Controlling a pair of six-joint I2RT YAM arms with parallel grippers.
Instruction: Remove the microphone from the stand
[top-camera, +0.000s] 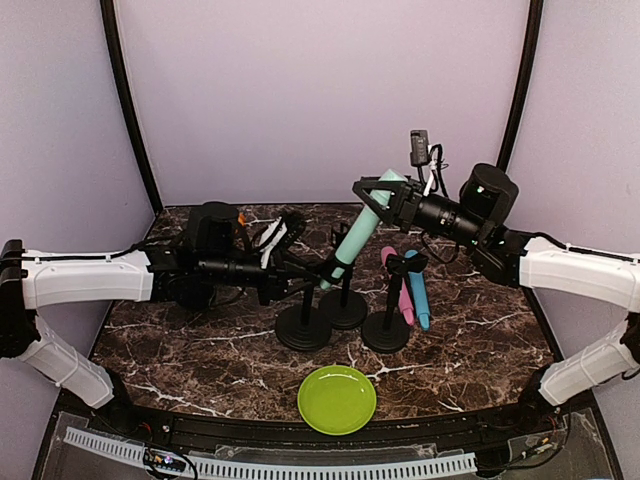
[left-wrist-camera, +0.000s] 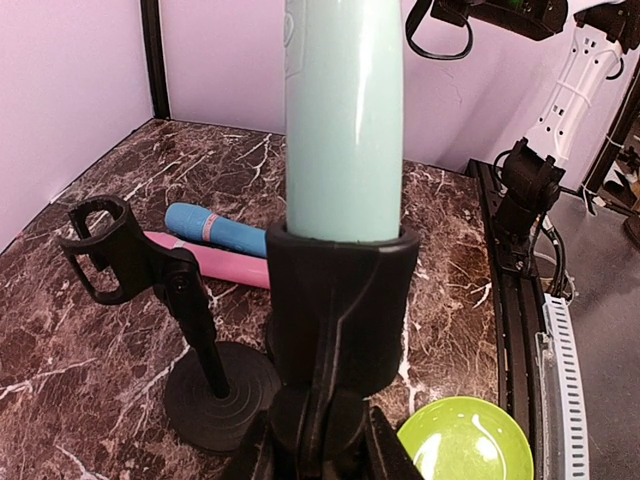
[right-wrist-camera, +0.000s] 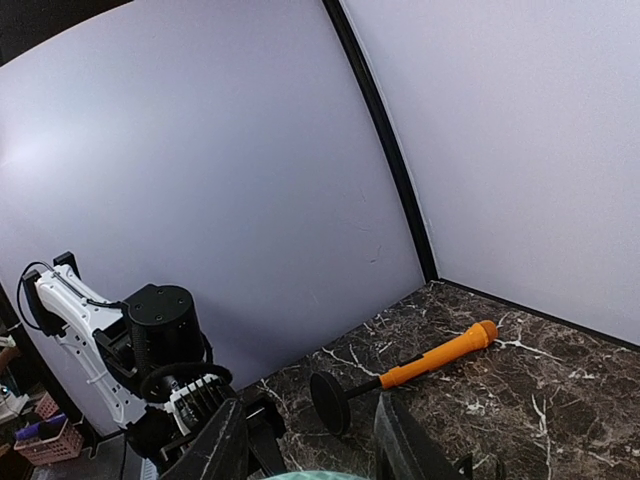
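Task object: teal microphone (top-camera: 358, 232), seated in the stand clip (left-wrist-camera: 340, 300) near the table's centre, not yet drawn out.
Long axis: tilted. In the top view it runs from 7 o'clock (narrow end, sunk in the clip) to 1 o'clock (wider end, raised and leaning toward the rear wall).
Right gripper (top-camera: 378, 200): pinching the microphone's upper part. In its wrist view a teal sliver shows between the fingers.
Left gripper (top-camera: 312, 268): pressed together on the stand's neck just below the clip, bracing it.
Neighbours: empty stand (top-camera: 388, 318) at 4 o'clock of the clip, with the pink microphone (top-camera: 405, 300) and blue microphone (top-camera: 419, 295) lying beside it. The green plate (top-camera: 337, 400) is at 6 o'clock, at the near edge.
Risk, binding: a pull off the 1 o'clock axis would probably wedge the tapered body in the clip — the whole stand could then lift or tip.
Risk, slip: the smooth body may slide out of the right fingers.
Risk, collision: a jerked stand could topple its close neighbours.
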